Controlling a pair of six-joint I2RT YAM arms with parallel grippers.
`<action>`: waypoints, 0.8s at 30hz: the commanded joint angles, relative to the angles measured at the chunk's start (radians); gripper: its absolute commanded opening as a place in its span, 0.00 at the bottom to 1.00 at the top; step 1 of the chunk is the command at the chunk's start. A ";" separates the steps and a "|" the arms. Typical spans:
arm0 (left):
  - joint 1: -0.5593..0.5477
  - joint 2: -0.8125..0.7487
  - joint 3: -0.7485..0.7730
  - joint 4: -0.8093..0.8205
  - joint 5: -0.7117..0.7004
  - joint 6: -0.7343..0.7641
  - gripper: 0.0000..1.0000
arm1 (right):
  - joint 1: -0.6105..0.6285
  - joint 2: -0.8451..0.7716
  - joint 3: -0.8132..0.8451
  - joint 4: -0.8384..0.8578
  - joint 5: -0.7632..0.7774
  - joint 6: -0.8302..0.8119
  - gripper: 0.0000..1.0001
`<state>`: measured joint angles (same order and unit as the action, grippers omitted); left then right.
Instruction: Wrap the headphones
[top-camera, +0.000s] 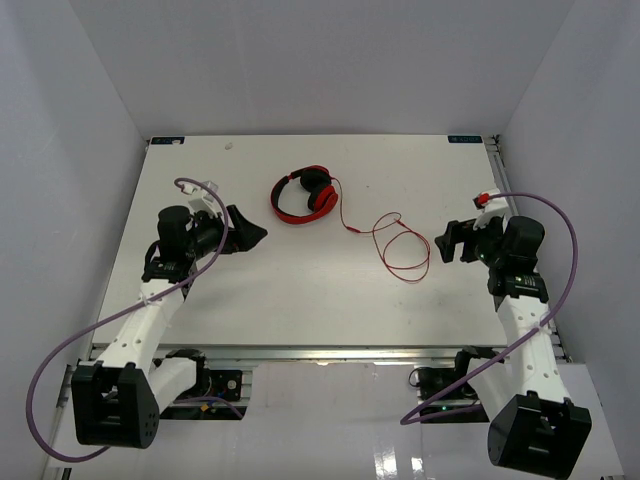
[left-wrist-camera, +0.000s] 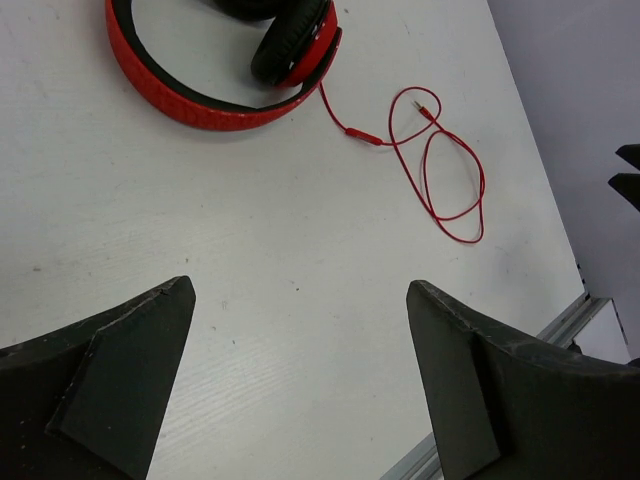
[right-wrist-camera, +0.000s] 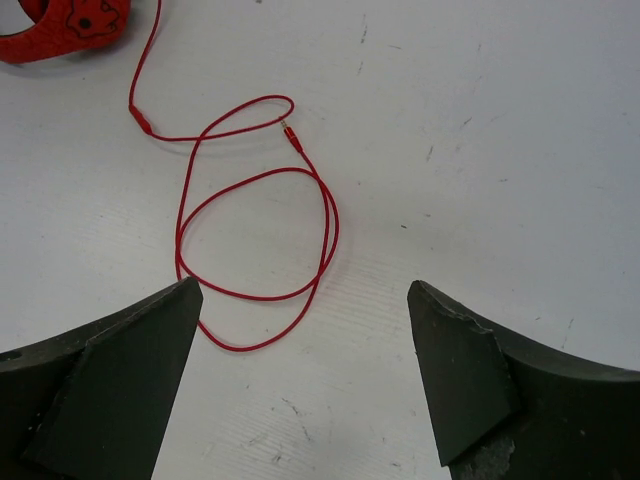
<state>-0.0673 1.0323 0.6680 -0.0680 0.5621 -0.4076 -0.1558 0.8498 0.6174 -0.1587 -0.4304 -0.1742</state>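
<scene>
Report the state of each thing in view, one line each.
headphones: lying on the table, not gripped.
cable: unwrapped, spread in loose loops beside the headphones.
left pincer: open, empty.
right pincer: open, empty, facing the cable.

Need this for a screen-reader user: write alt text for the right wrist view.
A thin red cable lies in loose loops on a white table, running up to red headphones cut off at the top left corner. At the bottom, the right gripper shows two dark fingers spread apart, holding nothing.
</scene>
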 joint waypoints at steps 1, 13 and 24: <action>0.006 -0.044 -0.026 0.050 0.015 -0.008 0.98 | -0.001 0.003 0.013 0.065 -0.220 -0.038 0.90; -0.005 0.429 0.244 -0.133 -0.118 -0.217 0.98 | 0.001 0.187 0.050 -0.153 -0.675 -0.435 0.90; -0.156 0.861 0.758 -0.442 -0.473 -0.293 0.90 | -0.006 0.218 0.029 -0.152 -0.652 -0.465 0.90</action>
<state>-0.1824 1.8145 1.2870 -0.4126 0.2007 -0.6502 -0.1559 1.0633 0.6563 -0.3120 -1.0580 -0.6110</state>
